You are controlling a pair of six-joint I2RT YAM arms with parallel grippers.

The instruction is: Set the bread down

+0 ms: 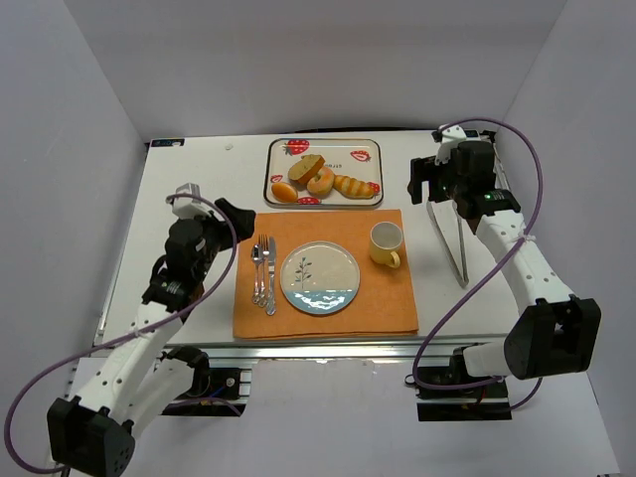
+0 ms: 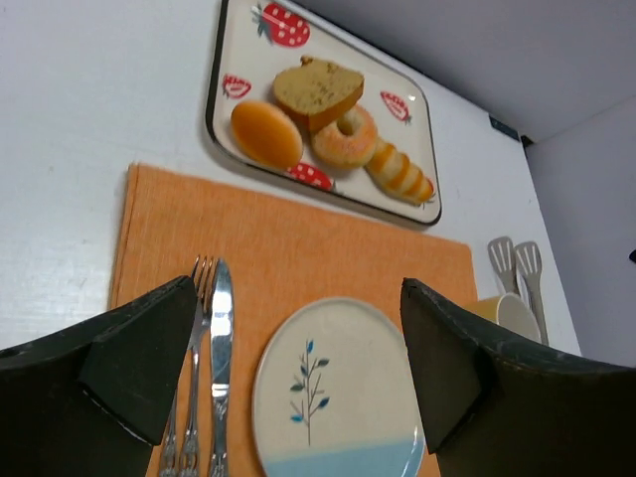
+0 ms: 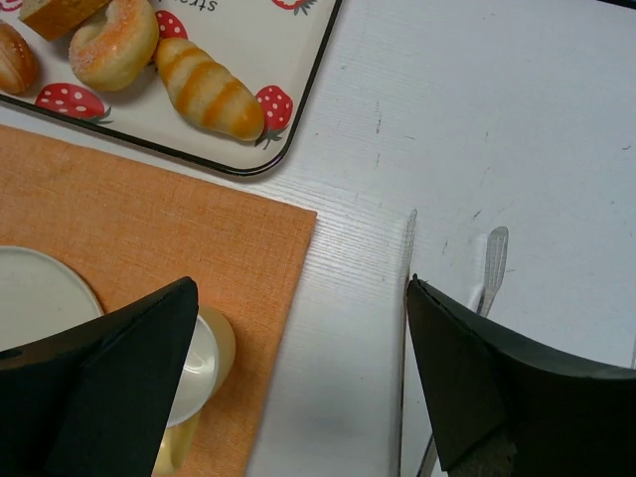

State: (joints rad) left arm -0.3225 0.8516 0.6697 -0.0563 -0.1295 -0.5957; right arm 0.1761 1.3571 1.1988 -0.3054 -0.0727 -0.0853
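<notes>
Wide-open jaws frame both wrist views: the left gripper (image 2: 298, 298) hangs over the fork (image 2: 199, 288) and knife (image 2: 221, 328), the right gripper (image 3: 300, 288) over bare table just beside the tongs (image 1: 455, 243). The bread (image 1: 320, 179) lies on the strawberry tray (image 1: 370, 146), ahead of both grippers and well apart from each. Between them, on the orange placemat (image 1: 388, 303), sit the plate (image 1: 320, 279) and mug (image 1: 386, 241).

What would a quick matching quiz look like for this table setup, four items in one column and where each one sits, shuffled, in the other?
Things:
1 doughnut
2 cup
3 knife
4 tongs

Places:
A on the bare table, right of the placemat
B on the placemat, left of the plate
C on the strawberry tray
D on the placemat, right of the plate

Pairs: 1-C, 2-D, 3-B, 4-A
</notes>
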